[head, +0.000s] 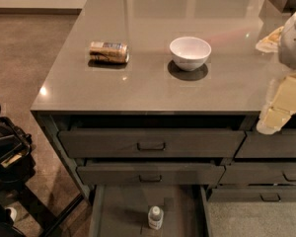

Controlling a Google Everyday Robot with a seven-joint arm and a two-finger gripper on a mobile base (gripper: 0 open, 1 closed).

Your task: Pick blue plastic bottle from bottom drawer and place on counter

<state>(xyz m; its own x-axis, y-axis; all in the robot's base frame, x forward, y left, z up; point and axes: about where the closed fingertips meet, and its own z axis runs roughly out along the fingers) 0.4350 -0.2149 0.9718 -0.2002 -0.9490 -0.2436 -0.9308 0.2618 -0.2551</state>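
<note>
The blue plastic bottle (155,217) stands upright, white cap up, on the grey floor of the pulled-out bottom drawer (123,211) at the bottom of the view. The glossy grey-brown counter (153,90) lies above the drawer fronts. My gripper (272,117) hangs at the right edge of the view, its cream fingers pointing down over the counter's front right edge, far above and to the right of the bottle. It holds nothing that I can see.
A tan-and-brown can (109,52) lies on its side on the counter's left part. A white bowl (190,52) stands mid-counter. A pale finger of my gripper shows at the right. Two shut drawer fronts (150,144) sit above the open drawer. Dark equipment (7,154) stands on the floor at the left.
</note>
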